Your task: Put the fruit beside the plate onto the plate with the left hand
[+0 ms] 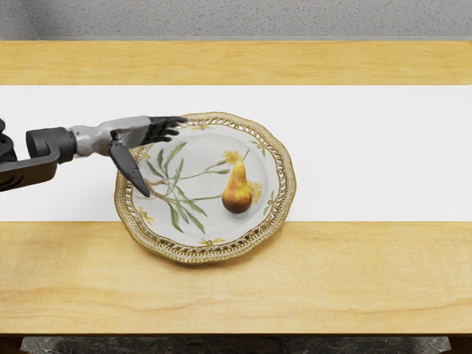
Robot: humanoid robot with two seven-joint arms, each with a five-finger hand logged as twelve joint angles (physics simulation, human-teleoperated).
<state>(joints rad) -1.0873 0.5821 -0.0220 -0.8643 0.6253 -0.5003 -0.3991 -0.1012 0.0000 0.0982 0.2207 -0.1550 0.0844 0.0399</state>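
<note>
A yellow-brown pear (237, 190) lies on the right half of a round plate (284, 158) with a gold lattice rim and painted green leaves. My left hand (147, 144) comes in from the left edge and hovers over the plate's left rim, well left of the pear. Its fingers are spread, thumb pointing down toward the plate, and it holds nothing. The right arm does not show.
The plate sits on a white runner (369, 147) that crosses a wooden table (332, 280). A grey wall strip runs along the top of the view beyond the table's far edge.
</note>
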